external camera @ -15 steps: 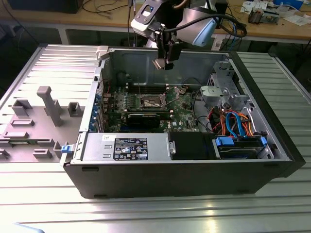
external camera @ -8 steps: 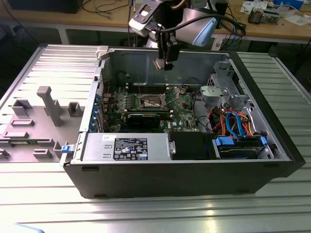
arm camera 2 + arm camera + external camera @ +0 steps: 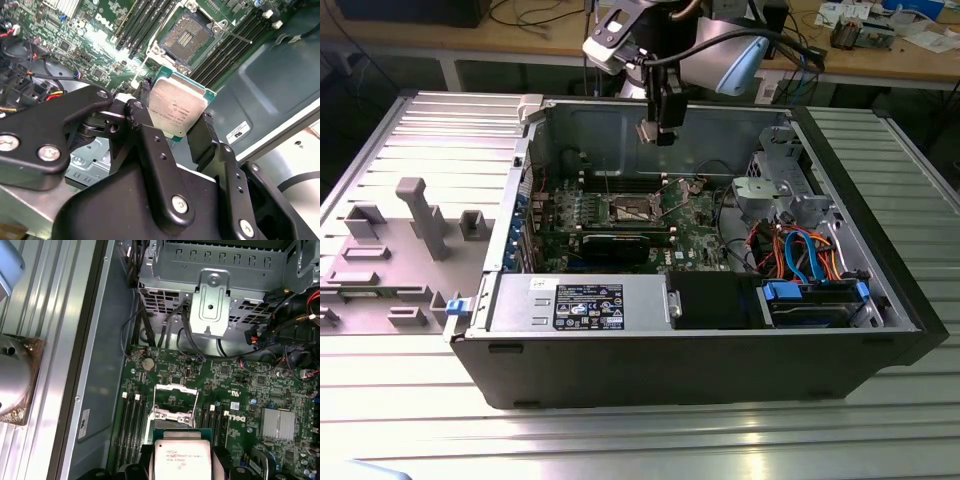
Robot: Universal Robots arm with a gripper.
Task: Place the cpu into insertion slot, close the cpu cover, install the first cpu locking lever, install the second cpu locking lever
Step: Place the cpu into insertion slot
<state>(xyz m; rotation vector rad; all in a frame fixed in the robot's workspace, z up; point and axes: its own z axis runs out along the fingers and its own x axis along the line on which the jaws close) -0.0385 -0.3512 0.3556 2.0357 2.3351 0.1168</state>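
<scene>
Gripping the cpu (image 3: 176, 116) by two opposite edges, the fingers (image 3: 201, 136) were closed to the chip's width, its metal top facing the wrist cameras. In the exterior view the gripper (image 3: 656, 134) hung at upper centre of frame, well above the motherboard (image 3: 695, 228). The insertion slot (image 3: 628, 210) sat lower, near frame centre. In the second wrist view the slot lay open beyond the chip, its pin field exposed.

Judgement: lower the chip flat, edges square to the socket frame, corner marks matched, no sliding across pins.

Not resolved: chip underside hidden by its own body; orientation notches too small to read; pin condition unclear.
</scene>
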